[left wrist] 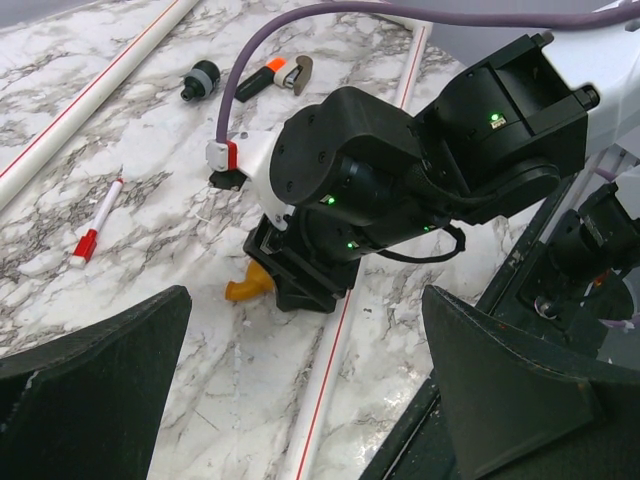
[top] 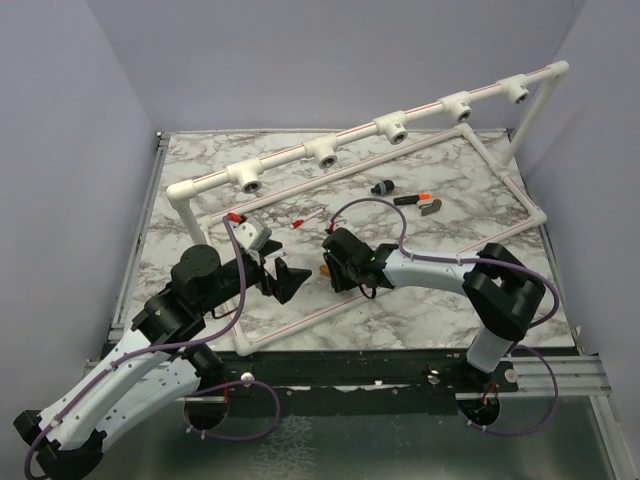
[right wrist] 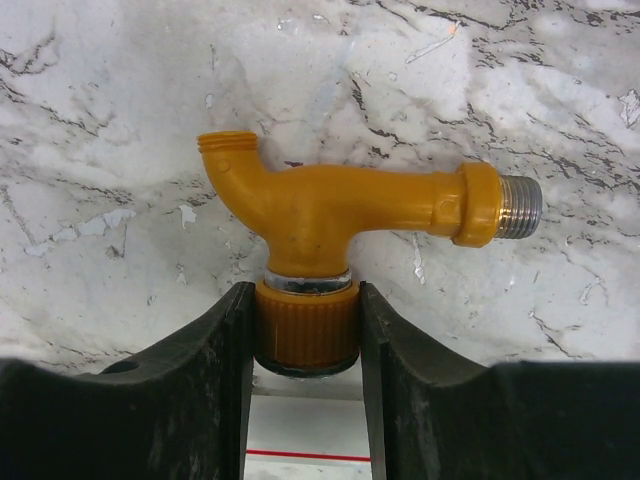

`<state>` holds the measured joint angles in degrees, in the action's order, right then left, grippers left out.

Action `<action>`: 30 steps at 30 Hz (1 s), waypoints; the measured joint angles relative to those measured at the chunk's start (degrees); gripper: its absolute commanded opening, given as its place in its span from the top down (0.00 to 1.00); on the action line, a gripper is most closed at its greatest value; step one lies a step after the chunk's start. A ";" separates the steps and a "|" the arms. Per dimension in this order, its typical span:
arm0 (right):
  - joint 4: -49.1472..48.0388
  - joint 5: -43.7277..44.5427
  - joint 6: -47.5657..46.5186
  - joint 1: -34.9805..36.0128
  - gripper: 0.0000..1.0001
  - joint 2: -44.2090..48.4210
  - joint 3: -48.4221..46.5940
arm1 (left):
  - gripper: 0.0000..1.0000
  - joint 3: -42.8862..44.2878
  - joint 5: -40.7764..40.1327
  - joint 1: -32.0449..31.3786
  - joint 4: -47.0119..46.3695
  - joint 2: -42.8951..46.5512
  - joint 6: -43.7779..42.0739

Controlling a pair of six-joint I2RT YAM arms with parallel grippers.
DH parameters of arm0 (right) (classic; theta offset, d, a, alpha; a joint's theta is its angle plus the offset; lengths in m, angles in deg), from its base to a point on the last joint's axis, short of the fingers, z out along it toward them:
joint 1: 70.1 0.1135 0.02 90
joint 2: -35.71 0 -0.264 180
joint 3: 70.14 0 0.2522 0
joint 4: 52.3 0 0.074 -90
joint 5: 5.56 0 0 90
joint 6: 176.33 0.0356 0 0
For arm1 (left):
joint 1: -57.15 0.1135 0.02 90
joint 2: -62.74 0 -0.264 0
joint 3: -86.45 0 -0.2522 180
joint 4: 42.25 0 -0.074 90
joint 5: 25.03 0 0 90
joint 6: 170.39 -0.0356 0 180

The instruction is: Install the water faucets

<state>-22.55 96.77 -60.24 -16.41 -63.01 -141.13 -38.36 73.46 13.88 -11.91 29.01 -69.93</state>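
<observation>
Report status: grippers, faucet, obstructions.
Left gripper open, empty. Right gripper shut on orange faucet, fingers clamping its knob. Base pipe just beside it; tee sockets all bare.

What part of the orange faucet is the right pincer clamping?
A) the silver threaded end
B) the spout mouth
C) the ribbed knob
C: the right pincer is closed on the ribbed knob of the orange faucet; its silver threaded end and spout mouth are free.
</observation>
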 measured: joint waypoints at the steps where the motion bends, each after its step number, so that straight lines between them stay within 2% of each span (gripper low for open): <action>1: 0.00 0.04 -0.07 0.00 0.99 0.00 0.00 | 0.01 0.00 -0.02 0.00 0.00 0.07 0.02; 8: 0.68 0.28 -1.16 0.00 0.99 1.90 0.04 | 0.01 0.11 -1.07 0.00 0.63 0.07 0.55; 16: -0.44 -0.94 -6.14 0.00 0.99 15.26 3.50 | 0.01 6.95 -6.10 0.00 7.08 -3.78 1.79; 22: -3.56 -9.09 -14.01 0.00 0.99 23.41 8.11 | 0.01 13.31 -8.44 0.00 13.40 -6.51 3.80; 30: -8.70 -24.11 -28.87 0.79 0.99 35.95 16.28 | 0.01 17.05 -7.48 0.00 20.68 -6.45 7.19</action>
<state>-31.25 72.67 -89.11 -15.62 -27.06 -124.85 -21.31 65.99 13.88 8.77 22.56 -62.74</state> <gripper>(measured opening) 0.442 0.990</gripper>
